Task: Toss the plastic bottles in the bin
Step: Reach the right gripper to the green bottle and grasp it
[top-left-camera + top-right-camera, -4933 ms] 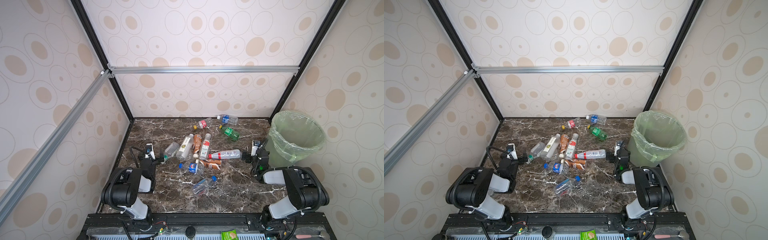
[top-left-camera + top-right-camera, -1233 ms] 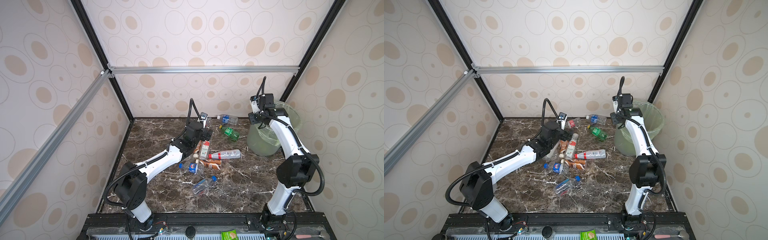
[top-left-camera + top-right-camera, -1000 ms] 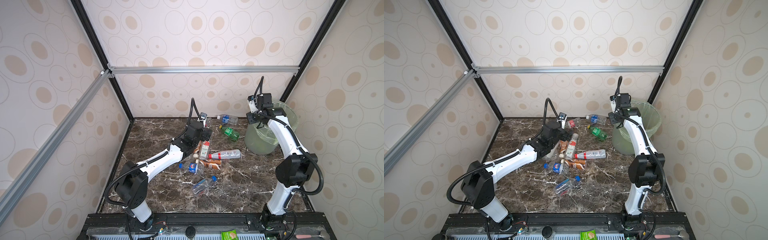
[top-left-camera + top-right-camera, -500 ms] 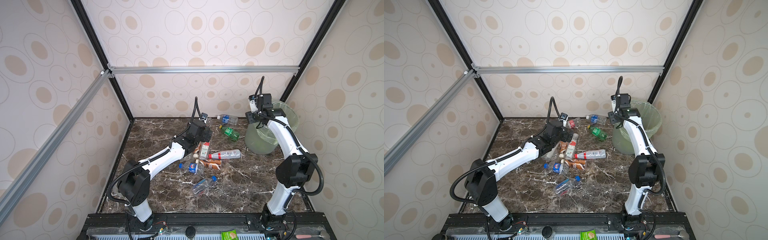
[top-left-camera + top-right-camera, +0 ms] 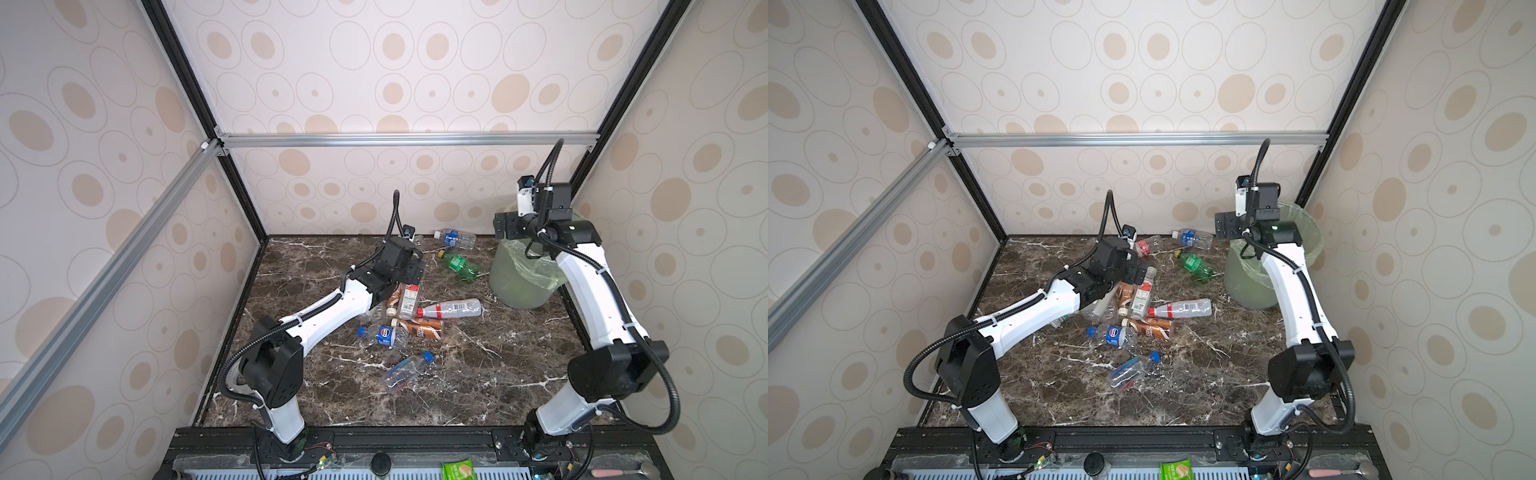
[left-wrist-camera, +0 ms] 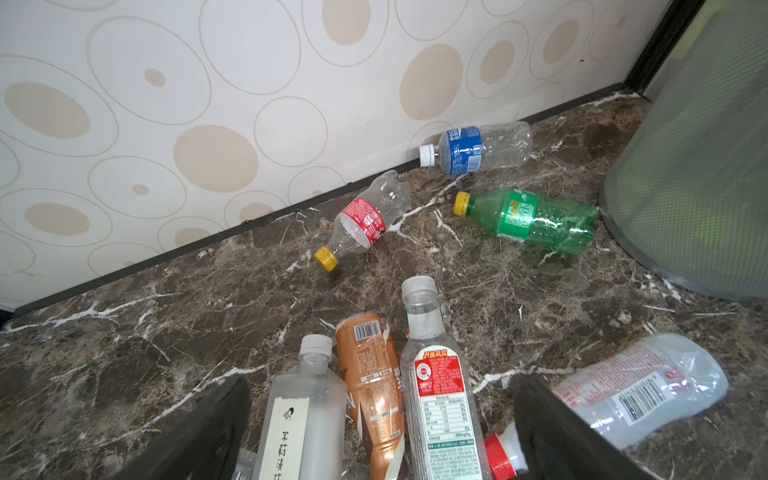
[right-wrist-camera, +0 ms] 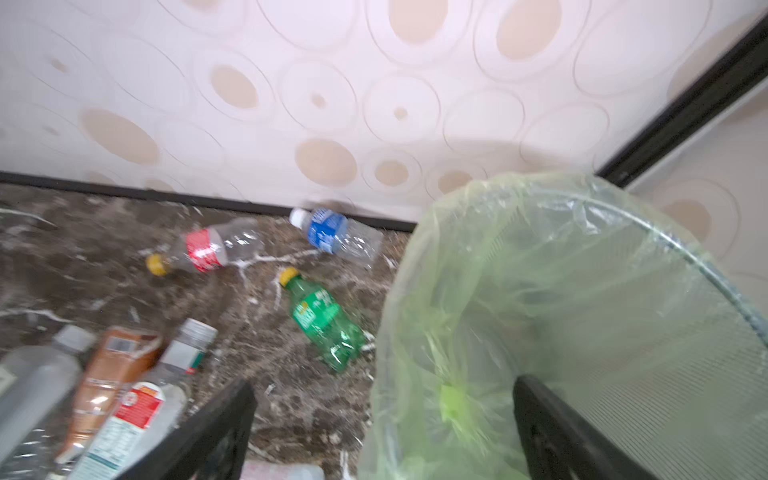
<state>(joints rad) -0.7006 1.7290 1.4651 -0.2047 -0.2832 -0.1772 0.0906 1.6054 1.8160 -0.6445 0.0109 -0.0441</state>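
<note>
Bottle pickup being lined up.
The left gripper (image 6: 382,386), jaws apart, is being held over the bottles (image 5: 409,301) heaped in the middle of the table (image 5: 490,374); one bottle should be centred between the jaws before closing. The right gripper (image 7: 384,384), jaws apart and empty, is being held over the bin (image 5: 515,282) at its left edge.

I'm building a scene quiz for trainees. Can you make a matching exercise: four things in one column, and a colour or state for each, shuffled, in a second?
Things:
1 green bottle
2 blue-label bottle
3 bin
4 left gripper

Descriptions:
a white cap
b open, over the pile
c yellow cap
d green bag lining

Pairs: 1-c, 2-a, 3-d, 4-b
</note>
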